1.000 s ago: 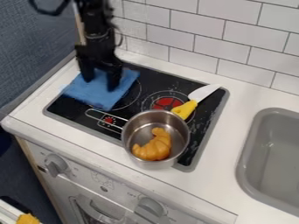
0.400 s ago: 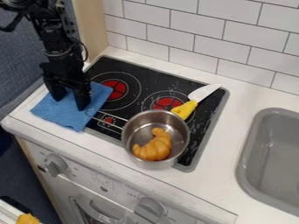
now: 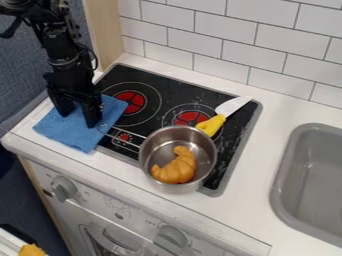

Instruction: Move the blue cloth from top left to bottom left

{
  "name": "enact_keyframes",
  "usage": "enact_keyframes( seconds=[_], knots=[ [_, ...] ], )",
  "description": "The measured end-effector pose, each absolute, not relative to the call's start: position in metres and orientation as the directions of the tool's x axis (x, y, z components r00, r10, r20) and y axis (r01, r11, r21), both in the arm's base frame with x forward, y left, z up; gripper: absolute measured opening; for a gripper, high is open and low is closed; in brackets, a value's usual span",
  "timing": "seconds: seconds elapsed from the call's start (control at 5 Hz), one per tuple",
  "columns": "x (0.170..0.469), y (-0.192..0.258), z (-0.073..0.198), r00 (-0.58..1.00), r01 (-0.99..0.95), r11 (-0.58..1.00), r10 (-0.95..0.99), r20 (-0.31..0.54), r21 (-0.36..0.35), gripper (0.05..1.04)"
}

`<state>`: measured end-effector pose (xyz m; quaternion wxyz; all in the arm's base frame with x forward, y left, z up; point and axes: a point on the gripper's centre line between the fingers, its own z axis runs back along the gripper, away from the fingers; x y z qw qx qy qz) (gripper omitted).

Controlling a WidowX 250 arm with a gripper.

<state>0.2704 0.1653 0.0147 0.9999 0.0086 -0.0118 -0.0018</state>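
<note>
The black gripper [image 3: 79, 120] hangs at the left of the camera view, its two fingers apart, with both tips down on the blue cloth. Spread flat beneath it, the blue cloth [image 3: 65, 132] covers the left front corner of the stovetop and part of the white counter beside it. The cloth's upper right corner reaches close to the back left burner. Part of the cloth is hidden behind the fingers.
A steel pot [image 3: 148, 158] holding a croissant [image 3: 177, 167] stands at the stove's front, its handle pointing toward the cloth. A yellow-handled knife [image 3: 214, 123] lies behind it. The grey sink [image 3: 314, 170] is at the right, the tiled wall behind.
Both the gripper and the cloth have shifted left and toward the front, uncovering the back left burner. Over the last moment they moved only slightly.
</note>
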Motion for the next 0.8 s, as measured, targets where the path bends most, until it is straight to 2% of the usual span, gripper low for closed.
enact_keyframes(
  seconds=[0.4,0.8],
  knots=[
    [0.278,0.163,0.055,0.996,0.010,1.000,-0.010,0.088,-0.006,0.999],
    [0.277,0.167,0.058,0.997,0.002,1.000,-0.003,0.082,0.016,0.999]
  ],
)
